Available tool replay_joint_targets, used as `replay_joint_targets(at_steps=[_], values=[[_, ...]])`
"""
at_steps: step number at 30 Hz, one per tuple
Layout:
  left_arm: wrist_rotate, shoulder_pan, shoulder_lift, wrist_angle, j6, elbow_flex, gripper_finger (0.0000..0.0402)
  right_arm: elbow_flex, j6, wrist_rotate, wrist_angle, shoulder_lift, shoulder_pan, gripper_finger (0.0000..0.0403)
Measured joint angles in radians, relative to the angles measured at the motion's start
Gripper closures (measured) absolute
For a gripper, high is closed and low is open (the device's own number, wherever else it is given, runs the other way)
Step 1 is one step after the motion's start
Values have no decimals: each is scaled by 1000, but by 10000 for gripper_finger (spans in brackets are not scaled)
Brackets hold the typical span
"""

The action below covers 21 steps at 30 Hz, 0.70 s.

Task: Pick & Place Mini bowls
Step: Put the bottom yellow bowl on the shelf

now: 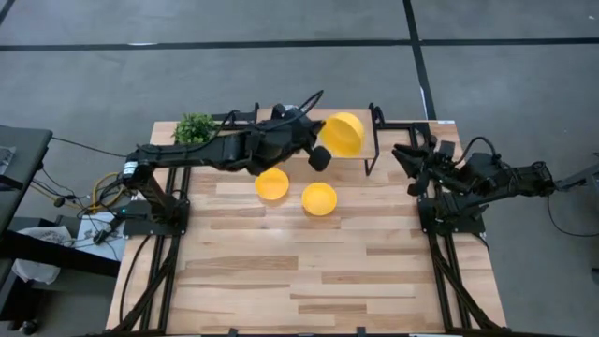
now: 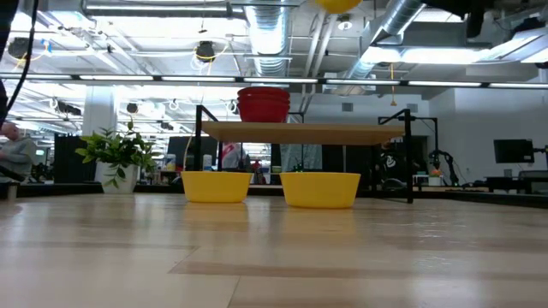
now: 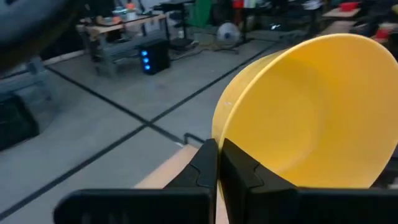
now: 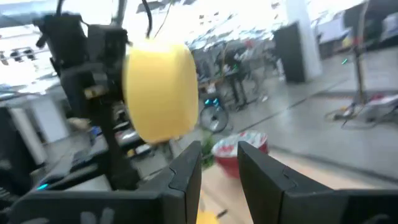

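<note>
Yellow mini bowl (image 1: 343,133) pinched by its rim in the left end effector (image 1: 321,140) — raised near the tabletop's (image 1: 318,271) far edge, above the shelf (image 1: 402,126); right end effector (image 1: 404,153) moves, slightly open, empty — right edge.

The left arm is stretched toward 3 o'clock, its gripper (image 1: 323,142) clamped and raised high. The right gripper (image 1: 404,153) is moving at 3 o'clock, fingers parted.

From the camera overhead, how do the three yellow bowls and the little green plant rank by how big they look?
1. Held yellow bowl, in the left gripper: raised nearer the camera, so its lead is unsure.
2-3. Right table bowl and left table bowl: alike.
4. Green plant: close behind them.
</note>
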Motion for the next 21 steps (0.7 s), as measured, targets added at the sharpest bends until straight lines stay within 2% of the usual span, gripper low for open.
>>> replay_joint_targets(at_steps=[5,10,21], values=[[-1,57,22,-4,0,0,397,12,-78,80,39,44,0,308],[-1,104,63,0,0,1,397,69,-139,178,38,158,0,303],[-8,168,96,8,0,0,397,270,-149,434,-32,462,0,229]])
